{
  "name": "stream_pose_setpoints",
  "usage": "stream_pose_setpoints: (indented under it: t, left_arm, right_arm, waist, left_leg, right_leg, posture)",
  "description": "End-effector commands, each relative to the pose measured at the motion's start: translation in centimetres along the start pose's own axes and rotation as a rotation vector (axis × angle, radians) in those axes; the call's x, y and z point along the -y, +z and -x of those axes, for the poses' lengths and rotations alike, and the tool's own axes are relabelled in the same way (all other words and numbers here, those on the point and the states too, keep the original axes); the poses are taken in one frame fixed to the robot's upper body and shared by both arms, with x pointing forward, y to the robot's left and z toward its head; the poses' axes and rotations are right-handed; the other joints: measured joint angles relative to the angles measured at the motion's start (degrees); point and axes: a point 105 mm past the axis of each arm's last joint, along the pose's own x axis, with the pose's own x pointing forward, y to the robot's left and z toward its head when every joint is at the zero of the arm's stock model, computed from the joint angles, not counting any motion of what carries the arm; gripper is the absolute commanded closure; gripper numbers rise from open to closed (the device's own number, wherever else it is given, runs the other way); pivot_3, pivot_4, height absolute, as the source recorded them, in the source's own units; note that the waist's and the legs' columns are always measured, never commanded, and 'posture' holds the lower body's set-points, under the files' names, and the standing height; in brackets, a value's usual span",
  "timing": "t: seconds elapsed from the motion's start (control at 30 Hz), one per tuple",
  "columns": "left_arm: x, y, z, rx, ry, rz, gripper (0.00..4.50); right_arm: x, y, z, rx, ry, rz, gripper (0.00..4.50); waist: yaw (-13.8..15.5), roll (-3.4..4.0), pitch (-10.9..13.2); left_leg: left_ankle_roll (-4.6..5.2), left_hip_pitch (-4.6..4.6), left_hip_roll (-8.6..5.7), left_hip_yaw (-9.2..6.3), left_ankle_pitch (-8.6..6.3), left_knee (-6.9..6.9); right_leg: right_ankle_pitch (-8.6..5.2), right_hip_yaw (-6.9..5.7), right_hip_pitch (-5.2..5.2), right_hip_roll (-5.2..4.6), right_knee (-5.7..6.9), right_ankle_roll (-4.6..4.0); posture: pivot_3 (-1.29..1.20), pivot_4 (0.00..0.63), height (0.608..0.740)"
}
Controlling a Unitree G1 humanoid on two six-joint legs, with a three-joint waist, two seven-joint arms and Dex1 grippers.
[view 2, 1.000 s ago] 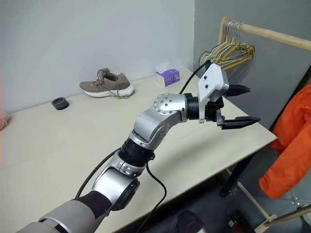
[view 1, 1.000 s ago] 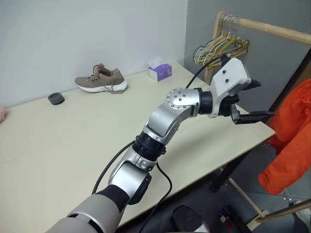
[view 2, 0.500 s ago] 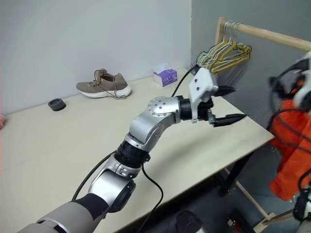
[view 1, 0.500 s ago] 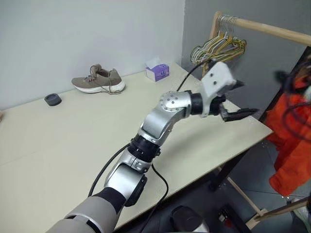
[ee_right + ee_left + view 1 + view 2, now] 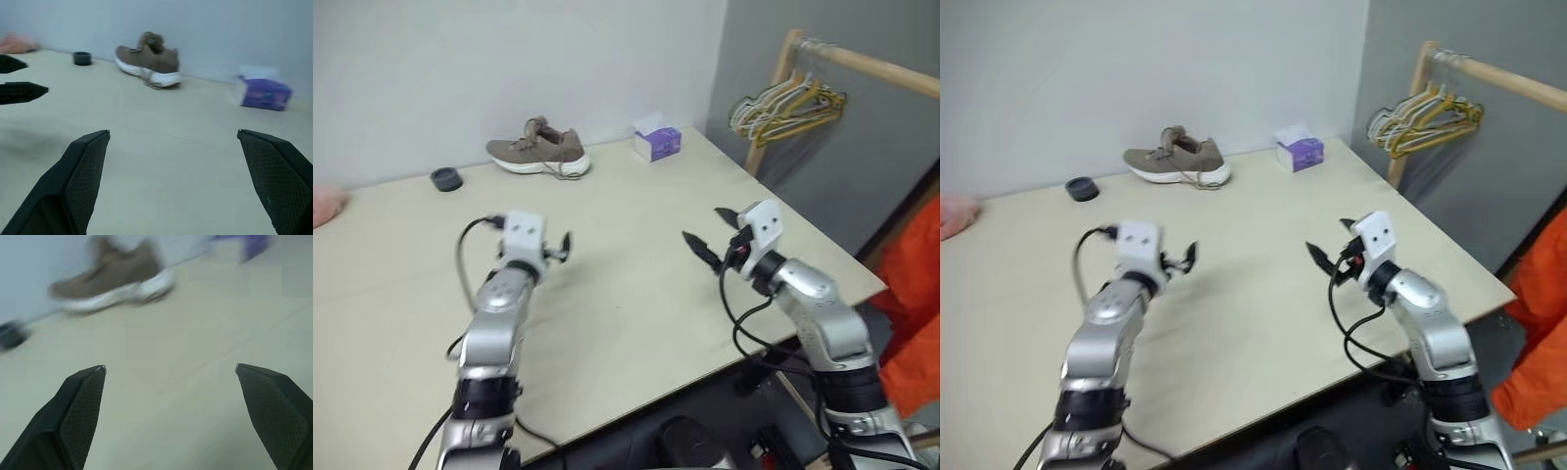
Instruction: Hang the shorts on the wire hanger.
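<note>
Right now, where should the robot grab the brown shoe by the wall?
Probably take the shoe by the rim of its opening, from above. It sits upright on its white sole, opening facing up, so one of the jaws could slip inside; the wall stands close behind it.

One brown fabric sneaker with a white sole [image 5: 539, 156], one purple tissue box [image 5: 658, 143], one small round black cap [image 5: 446, 178] and one pink cloth [image 5: 325, 207] lie on the one beige counter [image 5: 626, 294]. One bunch of yellow, green and white wire hangers [image 5: 788, 103], too tangled to count, hangs from one wooden rail [image 5: 862, 67]. One orange garment [image 5: 913, 304] shows.
</note>
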Motion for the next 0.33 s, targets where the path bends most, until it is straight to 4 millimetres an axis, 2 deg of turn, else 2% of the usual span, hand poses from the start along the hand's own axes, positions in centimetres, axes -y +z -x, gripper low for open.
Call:
stream_pose_setpoints:
  t: [0.03,0.17,0.3,0.33]
  left_arm:
    - [-1.8,0.3,1.5,0.041,0.093,0.051,0.00]
    - [-1.7,-0.1,2.1,0.035,0.081,0.084,0.00]
    - [-1.8,0.1,2.2,0.049,0.078,0.078,0.00]
    - [-1.8,0.4,2.3,0.067,0.074,0.077,0.00]
  right_arm:
    - [-0.5,0.2,-1.4,0.050,0.026,-0.014,0.05]
    - [-1.1,-0.8,-2.4,0.032,0.065,-0.034,0.05]
    - [-0.9,-1.1,-2.7,0.029,0.066,-0.054,0.05]
    - [-0.8,-1.1,-2.8,0.027,0.066,-0.057,0.05]
  waist:
    - [2.96,-0.04,-0.01]
    - [8.32,-0.09,-0.01]
    - [11.85,-0.08,-0.03]
    - [11.85,-0.08,-0.03]
  left_leg:
    - [-0.05,-0.01,-0.01,0.00,-0.03,0.02]
    - [-0.10,-0.04,-0.06,0.00,-0.06,0.07]
    - [-0.14,-0.02,-0.06,0.03,-0.10,0.08]
    - [-0.16,-0.03,-0.05,0.04,-0.11,0.08]
  right_leg:
    - [0.00,-0.01,0.00,-0.02,0.00,0.01]
    - [0.02,-0.06,0.01,-0.03,-0.01,0.00]
    - [0.16,-0.05,0.00,0.05,0.00,-0.25]
    - [0.16,-0.03,-0.02,0.08,0.00,-0.26]
  posture:
    - [-0.19,0.000,0.740]
    - [-0.14,0.000,0.740]
    - [-0.11,0.000,0.740]
    - [-0.11,0.000,0.740]
